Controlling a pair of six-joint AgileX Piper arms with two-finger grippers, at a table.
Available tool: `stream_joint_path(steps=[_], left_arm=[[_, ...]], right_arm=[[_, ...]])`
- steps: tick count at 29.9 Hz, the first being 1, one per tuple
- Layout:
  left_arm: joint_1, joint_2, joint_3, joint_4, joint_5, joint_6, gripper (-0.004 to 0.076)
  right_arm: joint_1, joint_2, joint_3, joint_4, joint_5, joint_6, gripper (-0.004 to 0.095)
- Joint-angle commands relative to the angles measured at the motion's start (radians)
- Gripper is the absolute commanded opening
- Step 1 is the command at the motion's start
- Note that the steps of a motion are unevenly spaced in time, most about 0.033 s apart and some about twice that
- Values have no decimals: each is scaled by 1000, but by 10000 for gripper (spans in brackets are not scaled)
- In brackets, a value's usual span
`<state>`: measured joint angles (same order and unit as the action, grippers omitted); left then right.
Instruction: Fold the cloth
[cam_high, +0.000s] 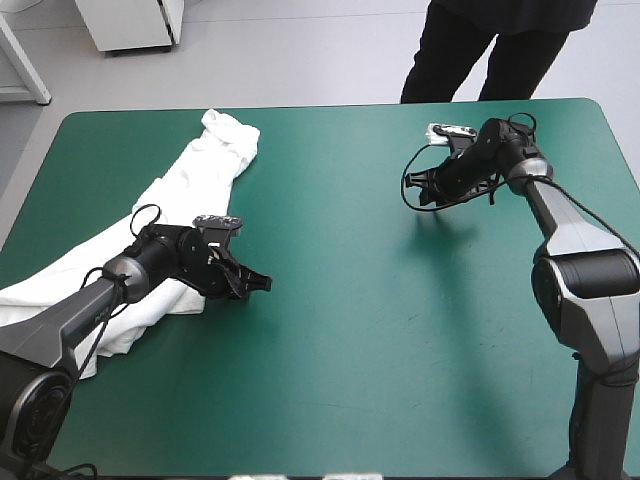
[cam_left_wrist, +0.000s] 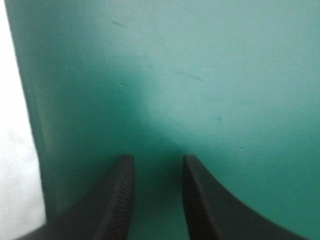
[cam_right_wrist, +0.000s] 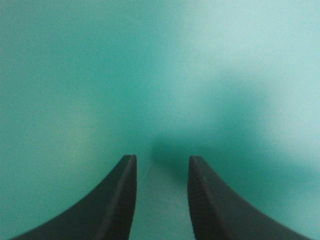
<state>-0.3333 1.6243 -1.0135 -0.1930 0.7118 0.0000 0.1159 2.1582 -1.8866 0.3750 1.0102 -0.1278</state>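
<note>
Left wrist view shows you the left gripper (cam_left_wrist: 157, 159) with its two broad black curved fingers (cam_left_wrist: 112, 200) standing apart. Only bare teal-green table cover (cam_left_wrist: 210, 75) lies in the gap and ahead of them. Nothing is held. Just beside one finger, to the gripper's side, a white field without detail runs along the cover: that is the white short-sleeved T-shirt (cam_left_wrist: 15, 150).

Right wrist view gives you the right gripper (cam_right_wrist: 162, 159) in the same state, fingers spread with a clear gap between the tips. You see nothing but teal-green cover between and ahead of them, with a soft shadow on it.

From the high view, your left gripper (cam_high: 252, 283) sits low over the cover in the table's left half, pointing toward the middle, right at the edge of the T-shirt (cam_high: 195, 180). Its arm crosses over the cloth. The T-shirt lies as a long, crumpled band, unfolded. It runs from a bunched end near the far edge diagonally down to the table's left edge, where it widens. Your right gripper (cam_high: 412, 190) is in the far right part of the table, pointing toward the left side, well apart from the T-shirt, its shadow falling on the cover beneath it.
</note>
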Motion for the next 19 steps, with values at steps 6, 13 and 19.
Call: stream_joint_path(steps=[6,13,19], left_arm=[[-8,-43,-65,-18,51,11,238],[-8,-117,-204,59,86,46,238],[-8,-204,-311,175,242,51,272]], right_arm=[[-10,-82,-31,-4,50,-3,324],[-10,-194,-31,-48,38,-3,324],[-10,-311,-31,-64,103,-3,324]])
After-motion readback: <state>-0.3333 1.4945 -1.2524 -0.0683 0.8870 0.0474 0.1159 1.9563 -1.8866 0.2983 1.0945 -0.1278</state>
